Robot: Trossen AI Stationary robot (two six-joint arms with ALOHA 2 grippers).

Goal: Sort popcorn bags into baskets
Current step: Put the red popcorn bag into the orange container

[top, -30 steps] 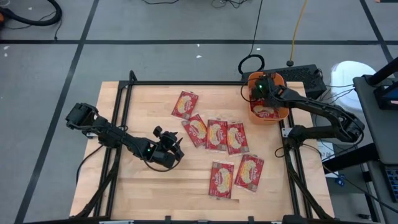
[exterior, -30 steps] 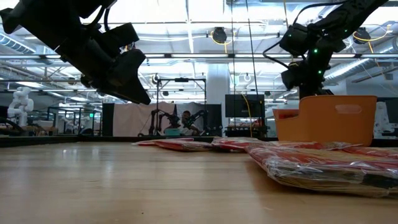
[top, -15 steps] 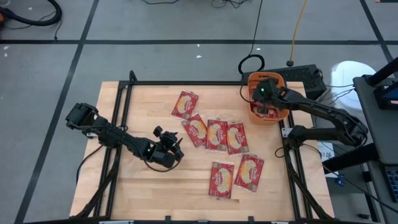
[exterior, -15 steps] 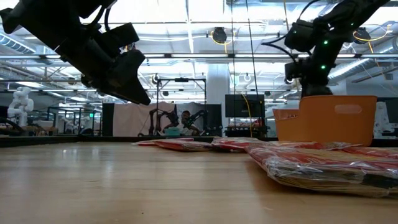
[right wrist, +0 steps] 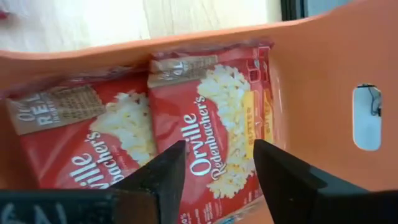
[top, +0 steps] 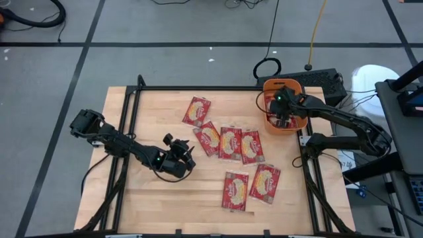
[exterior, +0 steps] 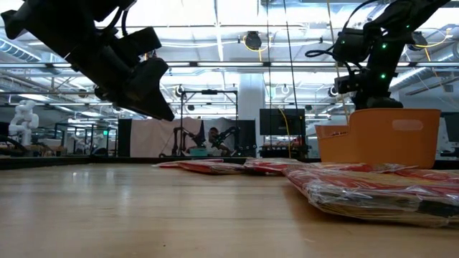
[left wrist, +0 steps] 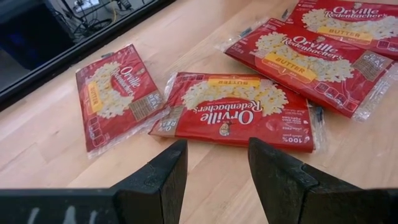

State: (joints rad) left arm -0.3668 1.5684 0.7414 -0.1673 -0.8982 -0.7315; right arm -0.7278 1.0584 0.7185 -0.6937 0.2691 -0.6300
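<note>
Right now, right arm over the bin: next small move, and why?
Probably close the right gripper briefly on the bags in the orange bin to adjust them. Its fingers stand open with nothing between them, and popcorn bags lie inside the bin below it. Six bags remain on the table; the left gripper waits near them.

You have a pale wooden worktop [top: 158, 198] edged by a black metal frame [top: 198, 88], standing on a grey floor marked with dark tape lines [top: 86, 53]. A black cable [top: 272, 33] and a yellow cable [top: 317, 26] trail across that floor. Behind the worktop, a person sits at a far desk [exterior: 213, 136].
</note>
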